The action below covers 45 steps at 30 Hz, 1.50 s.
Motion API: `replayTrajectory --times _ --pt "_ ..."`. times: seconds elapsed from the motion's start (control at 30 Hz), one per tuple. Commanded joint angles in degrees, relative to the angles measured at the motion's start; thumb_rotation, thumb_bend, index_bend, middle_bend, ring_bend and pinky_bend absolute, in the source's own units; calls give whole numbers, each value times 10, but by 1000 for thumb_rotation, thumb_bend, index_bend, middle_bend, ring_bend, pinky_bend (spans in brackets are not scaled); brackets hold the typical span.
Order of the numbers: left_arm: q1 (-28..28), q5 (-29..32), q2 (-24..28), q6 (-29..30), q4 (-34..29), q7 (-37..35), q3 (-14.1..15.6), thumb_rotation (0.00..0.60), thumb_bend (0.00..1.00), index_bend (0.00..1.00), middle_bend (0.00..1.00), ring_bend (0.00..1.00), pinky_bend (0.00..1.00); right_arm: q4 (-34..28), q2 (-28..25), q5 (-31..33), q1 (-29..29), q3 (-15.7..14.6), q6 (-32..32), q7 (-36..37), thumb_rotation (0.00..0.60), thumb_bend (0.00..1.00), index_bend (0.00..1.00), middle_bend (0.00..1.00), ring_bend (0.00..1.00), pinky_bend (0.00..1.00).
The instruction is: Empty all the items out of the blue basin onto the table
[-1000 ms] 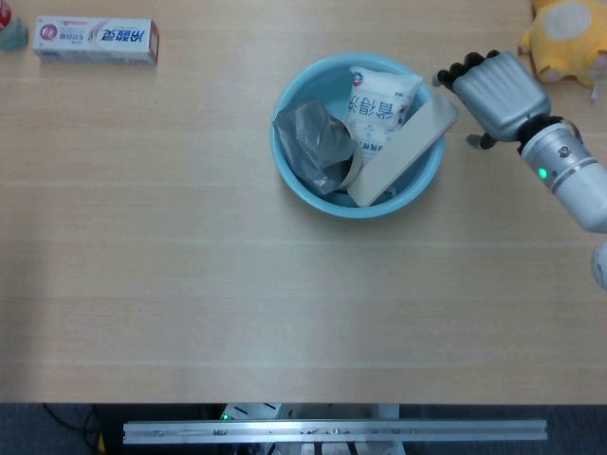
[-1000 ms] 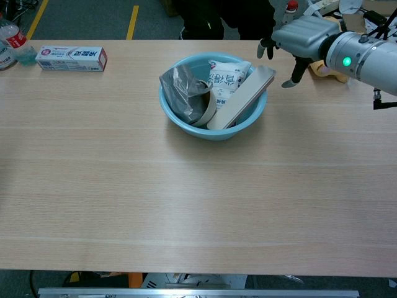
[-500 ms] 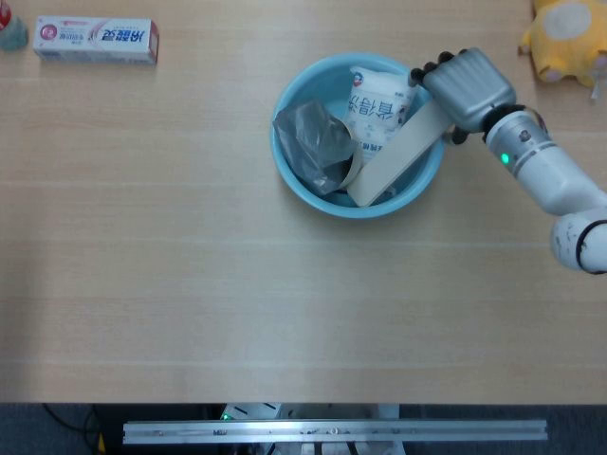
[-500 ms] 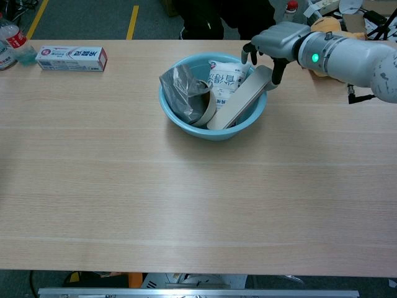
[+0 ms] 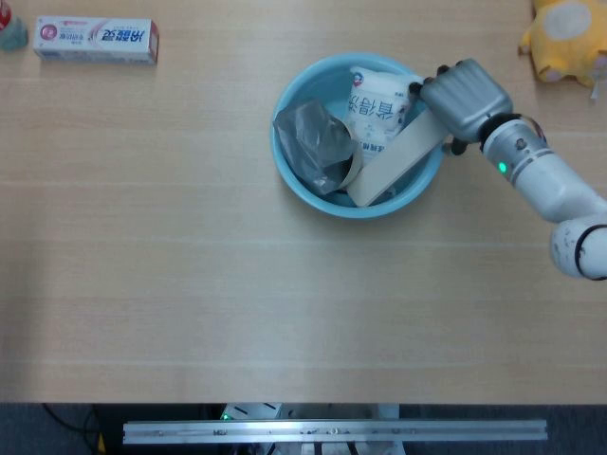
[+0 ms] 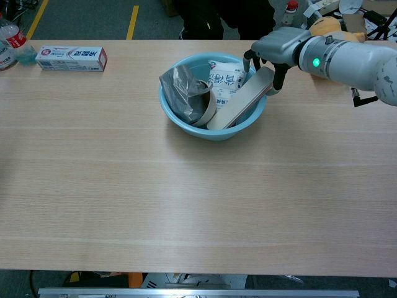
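Now at the beige box's (image 5: 398,156) raised end, the right hand (image 5: 461,95) could tip the blue basin (image 5: 294,175) lifting it.

Right hand (image 5: 463,95) over beige box (image 5: 398,158) in blue basin (image 5: 296,171).

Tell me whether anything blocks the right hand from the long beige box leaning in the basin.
Nothing visible does. The right hand is already over the upper end of the beige box, which juts above the blue basin rim on that side.

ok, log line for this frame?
right hand: over flat box top end, grip unclear | basin: all items inside | left hand: not in view
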State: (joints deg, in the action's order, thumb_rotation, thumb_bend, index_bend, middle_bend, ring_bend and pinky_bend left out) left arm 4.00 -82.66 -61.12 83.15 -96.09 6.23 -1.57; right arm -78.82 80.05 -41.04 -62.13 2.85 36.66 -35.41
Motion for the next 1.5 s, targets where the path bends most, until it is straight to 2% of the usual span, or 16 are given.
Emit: replayTrajectory --times 0.03,0.3,0.57,0.7,0.83,1.07,1.3,1.5 --pt "0 1 -1 -1 1 1 0 600 220 294 287 249 225 1 0 0 -1 -4 3 2 600 141 309 433 319 424" --pt "-1 1 0 -2 0 1 2 600 220 294 287 249 225 8 11 -6 0 -13 12 14 600 177 358 455 347 442" --pt "-4 2 1 1 2 -4 3 600 219 294 287 249 225 11 19 -19 0 -14 26 20 600 298 503 560 465 547" --pt "-6 2 1 3 4 -8 3 600 220 294 287 249 225 3 15 -25 4 -12 33 28 600 328 593 615 525 620" --pt "-6 2 1 2 7 -11 4 600 219 294 287 249 224 -14 -1 -40 13 -10 44 42 600 329 619 633 550 643" --pt "-6 2 1 4 10 -14 2 600 220 294 287 249 225 -77 -70 -88 42 2 84 80 600 329 620 636 555 643" --pt "-2 1 -1 -1 11 -13 0 600 219 294 287 249 225 -152 -181 -141 94 16 140 135 600 329 621 636 555 643" --pt "4 -3 -4 -7 9 -10 0 600 219 294 287 249 225 -172 -247 -158 134 26 175 168 600 328 621 636 555 643"
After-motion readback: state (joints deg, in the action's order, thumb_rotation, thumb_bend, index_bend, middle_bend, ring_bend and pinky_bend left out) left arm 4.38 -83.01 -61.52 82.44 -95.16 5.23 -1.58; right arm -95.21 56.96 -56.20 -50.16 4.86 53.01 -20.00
